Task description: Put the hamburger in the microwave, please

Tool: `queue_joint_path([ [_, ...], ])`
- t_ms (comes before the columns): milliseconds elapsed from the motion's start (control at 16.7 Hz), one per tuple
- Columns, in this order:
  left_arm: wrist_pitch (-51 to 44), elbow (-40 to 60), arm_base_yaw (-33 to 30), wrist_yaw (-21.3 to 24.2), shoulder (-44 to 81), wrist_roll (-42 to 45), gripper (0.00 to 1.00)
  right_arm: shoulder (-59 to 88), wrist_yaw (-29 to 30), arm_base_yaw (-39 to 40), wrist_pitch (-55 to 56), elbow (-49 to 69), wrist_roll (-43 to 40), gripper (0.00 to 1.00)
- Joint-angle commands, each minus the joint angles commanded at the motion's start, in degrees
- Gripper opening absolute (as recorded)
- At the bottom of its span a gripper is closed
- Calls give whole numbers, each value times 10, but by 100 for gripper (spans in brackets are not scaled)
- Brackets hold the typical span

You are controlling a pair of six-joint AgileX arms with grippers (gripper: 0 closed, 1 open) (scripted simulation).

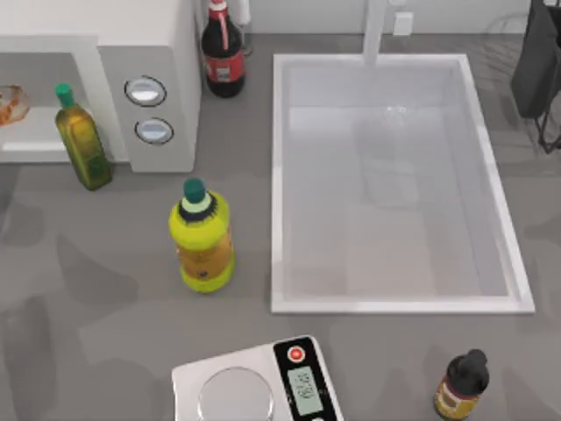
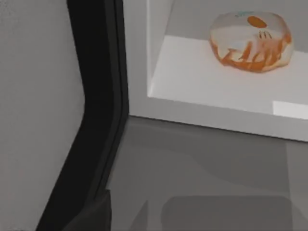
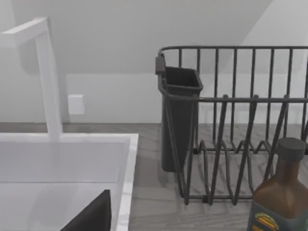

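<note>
The hamburger point(image 2: 251, 42) sits on the floor of the microwave point(image 1: 166, 53) cavity, at the far left of the table, a little way in from the front edge. By my judgement the placing is done, so what matters next is clearance. The left wrist camera looks into the cavity past the dark door edge point(image 2: 98, 106), with the hamburger ahead and apart (whether the left fingers are open or closed, I cannot tell). Nor can I for the right arm, facing the rack point(image 3: 240, 125) beyond the sink point(image 1: 394, 184).

five bottles point(image 1: 203, 244), one hamburger point(image 2: 251, 42), one microwave point(image 1: 149, 53)
</note>
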Motion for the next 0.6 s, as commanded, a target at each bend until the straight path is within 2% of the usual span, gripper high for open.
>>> queue_joint_path([
  [360,-122,14,-33,4,-47,12,100,0,0,0,0,0,0,100],
  [600,-142,17,-40,5,-55,14,100,0,0,0,0,0,0,100],
])
